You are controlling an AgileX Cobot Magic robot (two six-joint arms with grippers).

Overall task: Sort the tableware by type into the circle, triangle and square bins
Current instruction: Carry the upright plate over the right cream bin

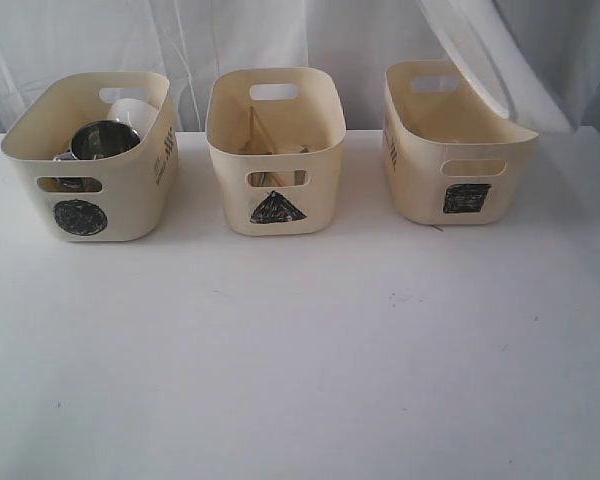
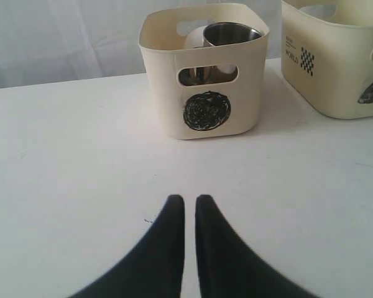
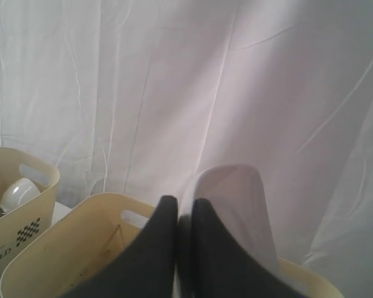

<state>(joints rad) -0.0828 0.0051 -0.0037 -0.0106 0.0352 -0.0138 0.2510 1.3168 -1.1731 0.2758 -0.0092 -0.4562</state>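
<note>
**Three bins in a row on the table, tableware inside two of them**

- Circle bin [image 1: 130,205], left: steel mug [image 1: 102,140] and white bowl [image 1: 135,110] inside.
- Triangle bin [image 1: 230,170], middle: wooden chopsticks [image 1: 255,130] leaning inside.
- Square bin [image 1: 410,170], right: large white plate [image 1: 470,50] held in the air above it.
- Left gripper [image 2: 189,202]: low over the table [image 1: 300,350], jaws together, empty.
- Right gripper [image 3: 181,202]: jaws closed on the plate, gripping it.

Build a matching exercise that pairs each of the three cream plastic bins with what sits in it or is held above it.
Bins:
1. cream plastic bin with black circle
2. cream plastic bin with black triangle
3. cream plastic bin with black square

Items:
A. large white squarish plate, held in the air above the bin
B. shiny steel mug
C. thin wooden chopsticks

Pairs: 1-B, 2-C, 3-A
</note>
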